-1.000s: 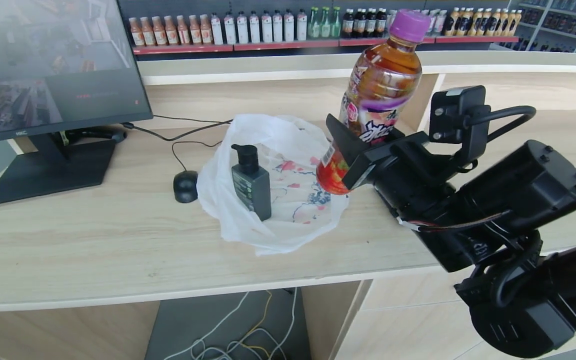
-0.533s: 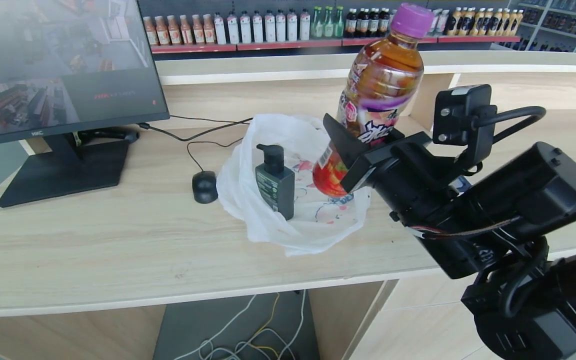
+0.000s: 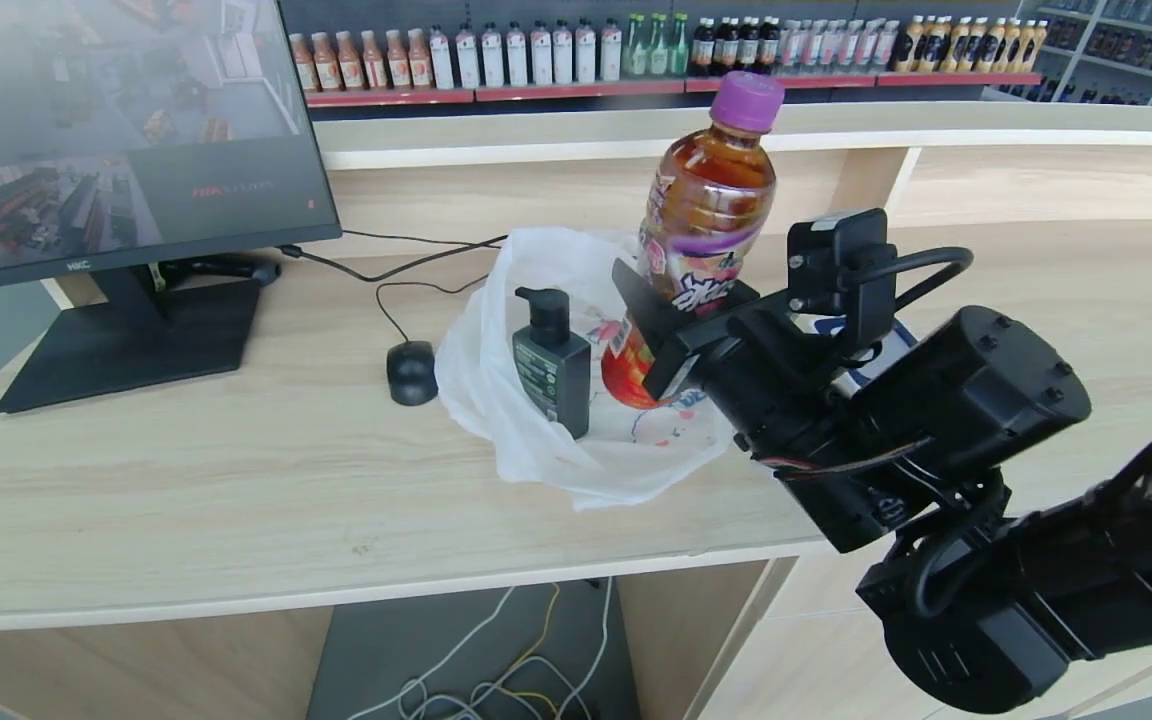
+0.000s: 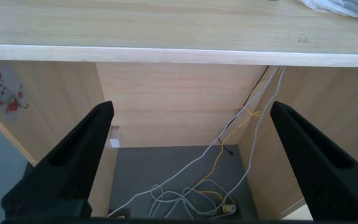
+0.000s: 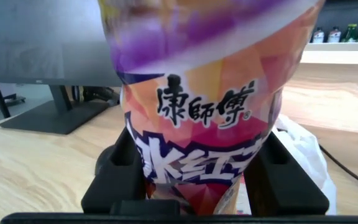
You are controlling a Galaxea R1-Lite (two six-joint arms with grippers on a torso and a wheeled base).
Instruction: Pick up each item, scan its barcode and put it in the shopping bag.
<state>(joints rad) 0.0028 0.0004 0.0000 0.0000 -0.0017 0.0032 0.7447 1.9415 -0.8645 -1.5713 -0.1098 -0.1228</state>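
**Tea bottle clamped in right gripper, held over bag's 3 o'clock rim**

- Right gripper (image 3: pixel 678 322): jaws clamped on the tea bottle (image 3: pixel 708 190), on the lower half of the label. Bottle leans slightly, purple cap up. Its base hangs just over the shopping bag (image 3: pixel 496 410), on the 3 o'clock side.
- The right wrist view confirms it: a finger on each flank of the bottle (image 5: pixel 210 93), label facing the camera.
- What looks like a barcode strip (image 3: pixel 620 338) sits low on the label, facing 9 o'clock.
- Left gripper (image 4: pixel 191 162): jaws wide apart, nothing between them, parked below the counter's front edge.
- Dark pump bottle (image 3: pixel 551 362) stands upright inside the bag, at 9 o'clock of the tea bottle and near it.
- Mouse (image 3: pixel 412 372) is just outside the bag at 9 o'clock; monitor (image 3: pixel 116 130) is at 10 o'clock. All sit on the counter (image 3: pixel 186 480).

Handling, by judgement: the bottle is nearly full, so moderately heavy, and top-heavy with the hold this low. The film label is smooth and probably slippery. The plastic wall will give under a hard squeeze. The mid-body hold suits it; gripping higher would hide less of the barcode. The bag is thin and limp, and its rim may fold in. The pump bottle could be knocked over.
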